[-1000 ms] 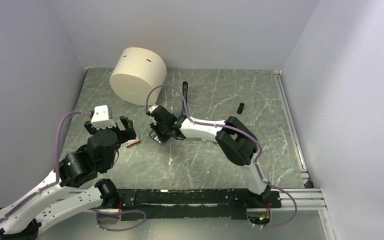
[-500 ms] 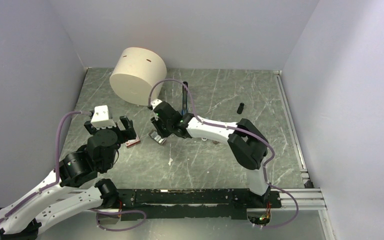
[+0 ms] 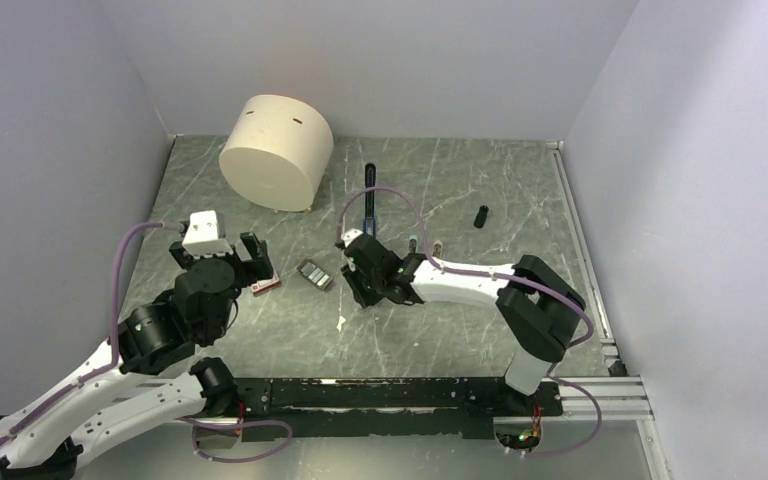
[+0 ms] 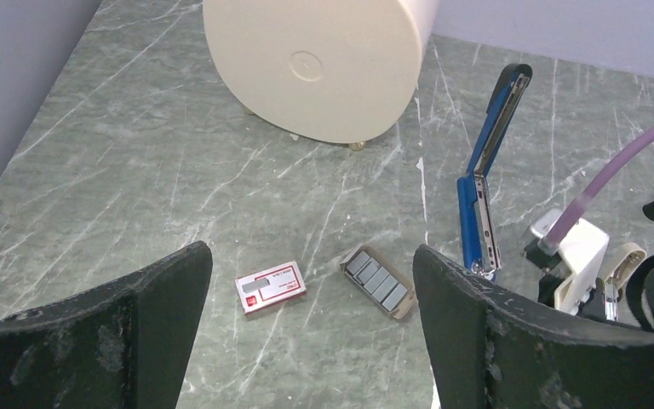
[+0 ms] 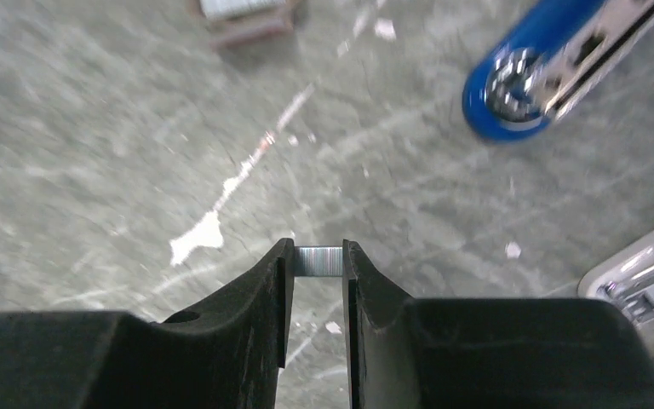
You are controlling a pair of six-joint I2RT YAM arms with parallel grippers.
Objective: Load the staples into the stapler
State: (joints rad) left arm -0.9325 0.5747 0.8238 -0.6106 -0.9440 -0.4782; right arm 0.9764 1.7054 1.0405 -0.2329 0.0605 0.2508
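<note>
Marble top (image 3: pixel 440 330), R pincer (image 5: pixel 318 256) pinching staples (image 5: pixel 318 262) (wrist-only)

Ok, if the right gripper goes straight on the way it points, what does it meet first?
Probably the bare table, with the stapler off to one side; depth is unclear. The right gripper carries staples.

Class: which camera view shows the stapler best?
The left wrist view. There the stapler lies hinged open, with both arms sharp and in full view. The top external view shows the stapler only as small, thin and dark. The right wrist view catches just its blurred blue end.
</note>
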